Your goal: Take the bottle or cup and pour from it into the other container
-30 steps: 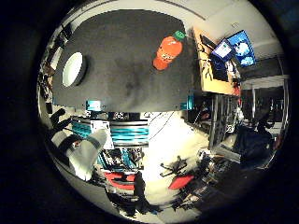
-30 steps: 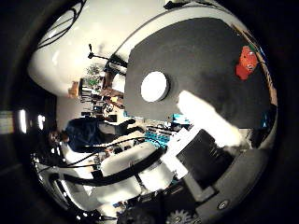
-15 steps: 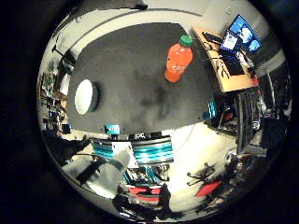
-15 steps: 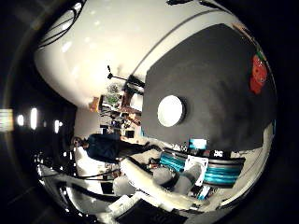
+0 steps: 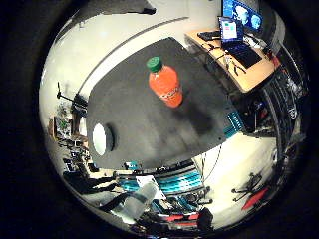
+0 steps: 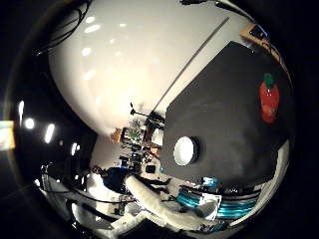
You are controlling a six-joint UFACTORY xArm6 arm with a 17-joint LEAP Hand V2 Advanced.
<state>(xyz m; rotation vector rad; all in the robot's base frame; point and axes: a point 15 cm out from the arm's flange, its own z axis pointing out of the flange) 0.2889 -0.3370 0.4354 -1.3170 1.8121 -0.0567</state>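
The work surface is a dark table (image 5: 149, 124) with a matte, slightly mottled top and a straight-edged, angular outline. Two task items stand on it, well apart from each other.

Item one: an orange bottle (image 5: 166, 85), plastic by its look, with a rounded body narrowing to a green screw cap (image 5: 154, 63). A label band runs round its middle; the print is not legible. It stands upright on the table, towards the side nearest the wooden desk (image 5: 239, 64). A soft shadow falls on the tabletop beside it.

Item two: a white cup (image 5: 101, 139), round-rimmed and smooth, seen nearly from above so that its pale interior shows as a disc. It sits close to the table's edge, on the side away from the bottle.

Beyond the table, the wooden desk carries a laptop (image 5: 233, 36) and lit monitors (image 5: 242, 12). The floor (image 5: 89, 45) is pale and glossy.

The hand is well clear of both items, neither of which fills much of either view. No finger of the hand is identifiable in these views, so I cannot tell whether it is open or closed.
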